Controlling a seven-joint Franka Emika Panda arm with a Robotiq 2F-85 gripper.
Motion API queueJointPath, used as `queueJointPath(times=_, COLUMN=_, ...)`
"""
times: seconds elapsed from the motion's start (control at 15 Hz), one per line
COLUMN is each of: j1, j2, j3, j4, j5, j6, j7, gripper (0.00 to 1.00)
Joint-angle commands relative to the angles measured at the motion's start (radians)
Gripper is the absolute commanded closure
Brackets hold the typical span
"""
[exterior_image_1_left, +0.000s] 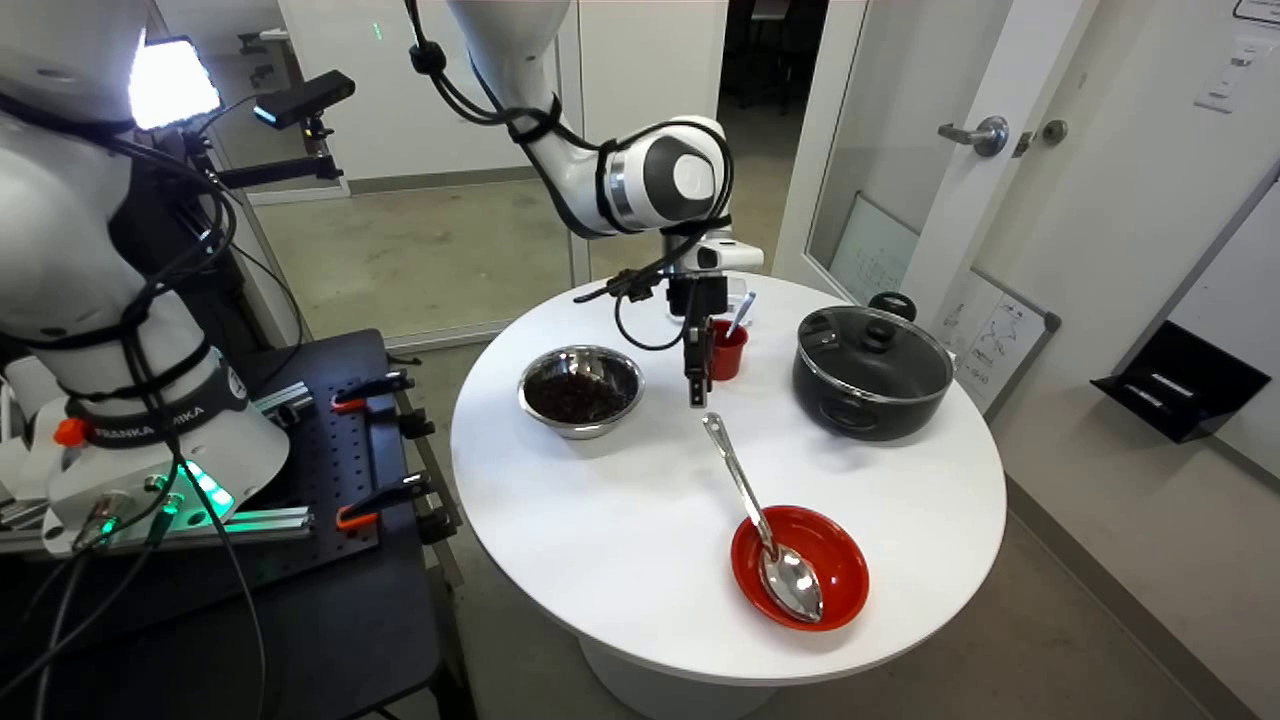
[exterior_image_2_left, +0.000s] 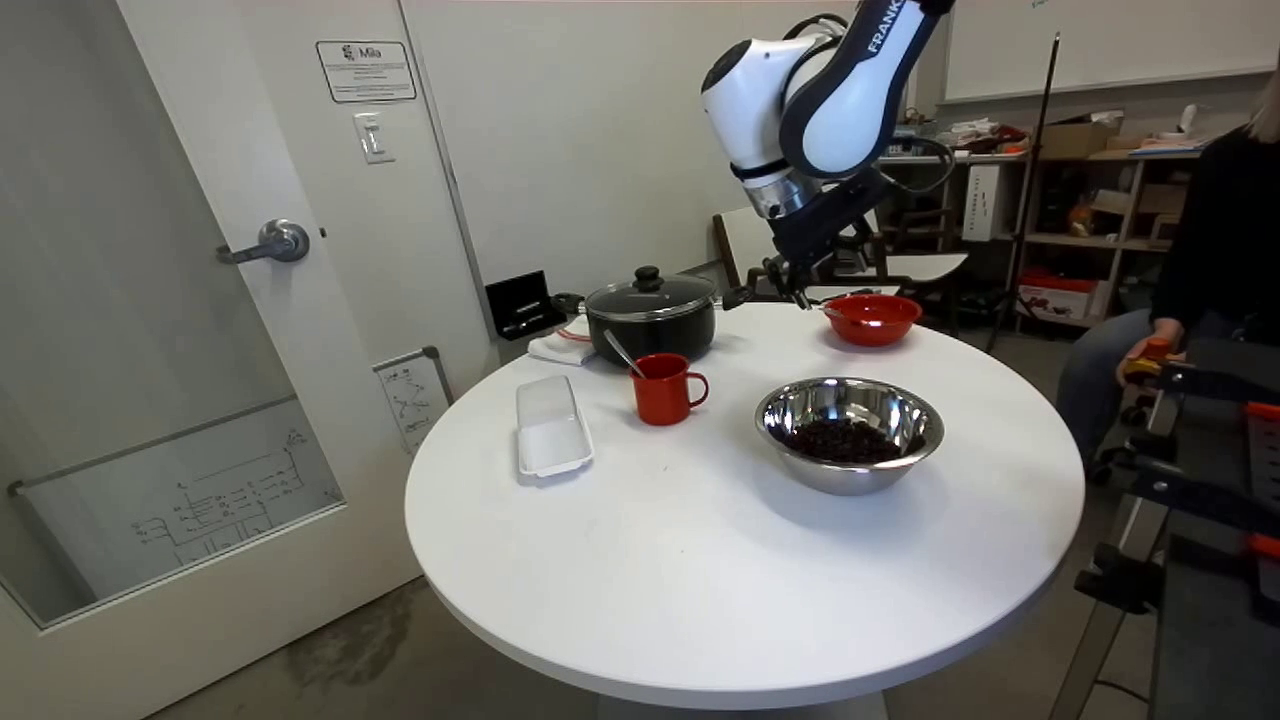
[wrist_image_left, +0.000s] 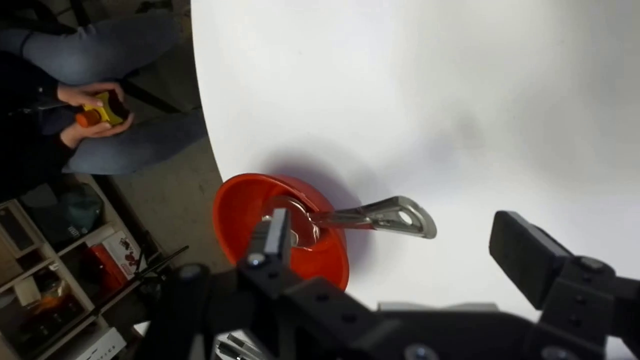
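- Fingers (wrist_image_left: 527, 260): stood wide apart, holding nothing.
- Spoon (wrist_image_left: 350, 218): its handle end lay just beyond them; probably light, stiff and slippery, best gripped near the hole.
- Red bowl (exterior_image_1_left: 846, 568): farther out, cradled the spoon's head.
- Pot (exterior_image_1_left: 868, 410): stood well apart.

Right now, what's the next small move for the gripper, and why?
I'd probably ease the gripper down toward the spoon handle: the jaws stand open, the wrist view shows it between them, ungripped, and it sticks out past the rim of the red bowl.
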Motion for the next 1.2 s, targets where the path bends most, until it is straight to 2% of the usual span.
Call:
queueJointPath(times=0.0, j1=0.02, j2=0.021, j3=-0.036, j4=0.025, j5=0.066, j6=0.047, j7=-0.071, gripper=0.0)
queueJointPath(times=0.27, j1=0.032, j2=0.026, j3=-0.051, j4=0.019, j5=0.113, j6=0.061, j7=-0.188, gripper=0.0)
queueJointPath(times=0.53, j1=0.092, j2=0.036, j3=-0.096, j4=0.02, j5=0.03, j6=0.079, j7=-0.251, gripper=0.0)
queueJointPath(times=0.8, j1=0.115, j2=0.036, j3=-0.088, j4=0.02, j5=0.045, j6=0.078, j7=-0.348, gripper=0.0)
queueJointPath(times=0.93, j1=0.141, j2=0.041, j3=-0.111, j4=0.016, j5=-0.004, j6=0.086, j7=-0.367, gripper=0.0)
queueJointPath(times=1.13, j1=0.174, j2=0.056, j3=-0.156, j4=0.023, j5=-0.143, j6=0.074, j7=-0.349, gripper=0.0)
